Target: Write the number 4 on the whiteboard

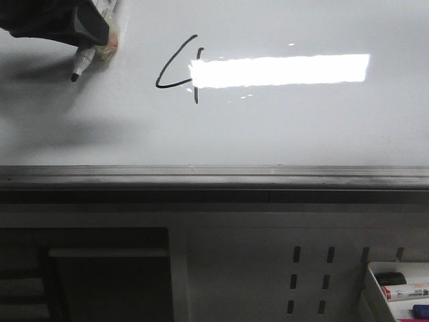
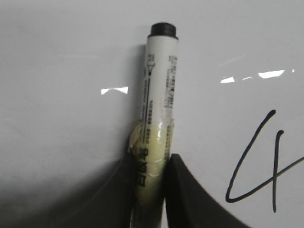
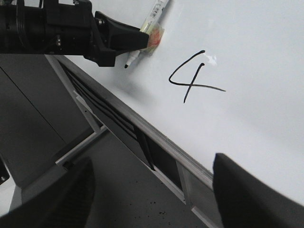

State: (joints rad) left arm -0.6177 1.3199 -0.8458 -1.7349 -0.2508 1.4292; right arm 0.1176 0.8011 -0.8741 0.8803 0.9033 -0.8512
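Front view: our left claw [image 1: 90, 33] grips a marker [image 1: 84, 62] beside the finished 4 [image 1: 179, 70] on the whiteboard [image 1: 281, 127]. Our right claw [image 3: 152, 190] hangs wide open.

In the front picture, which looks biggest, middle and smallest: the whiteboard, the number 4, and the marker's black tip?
1. The whiteboard looks far the biggest, filling the upper half of the front view.
2. The number 4 comes next.
3. The marker's black tip, on the marker that the left gripper holds, looks smallest.
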